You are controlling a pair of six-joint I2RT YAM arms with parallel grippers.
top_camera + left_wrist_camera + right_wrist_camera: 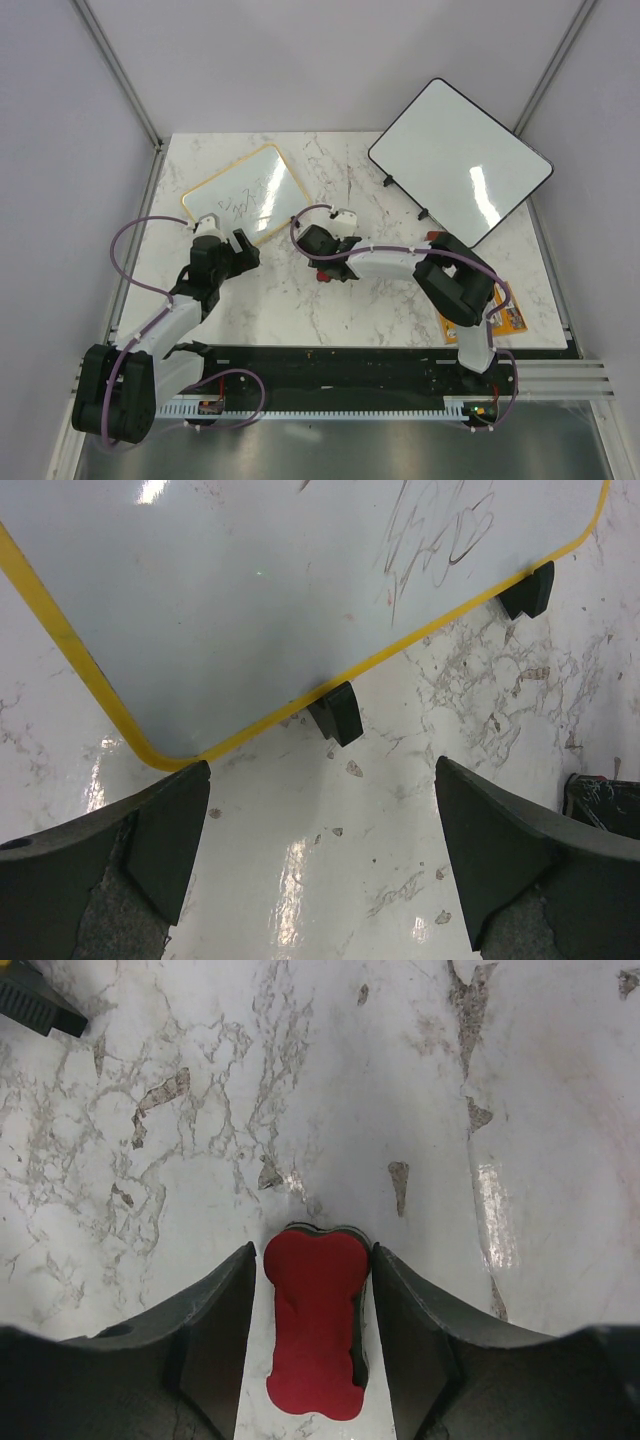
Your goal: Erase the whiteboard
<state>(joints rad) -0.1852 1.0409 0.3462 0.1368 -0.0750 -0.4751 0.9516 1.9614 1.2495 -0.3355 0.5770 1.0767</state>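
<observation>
The small yellow-framed whiteboard (243, 193) lies flat at the back left of the table, with faint pen scribbles (430, 530) on it. In the left wrist view the whiteboard (250, 590) has two black clips (336, 712) on its near edge. My left gripper (222, 243) is open and empty, just in front of the board's near corner, its midpoint (320, 790) over bare marble. My right gripper (325, 262) sits mid-table, to the right of the board. Its fingers close around a red eraser (315, 1330) that rests on the table.
A larger black-framed whiteboard (460, 160) lies at the back right, overhanging the table edge. An orange flat item (510, 318) lies at the near right edge under the right arm. The marble table (400, 310) ends at a black rail in front.
</observation>
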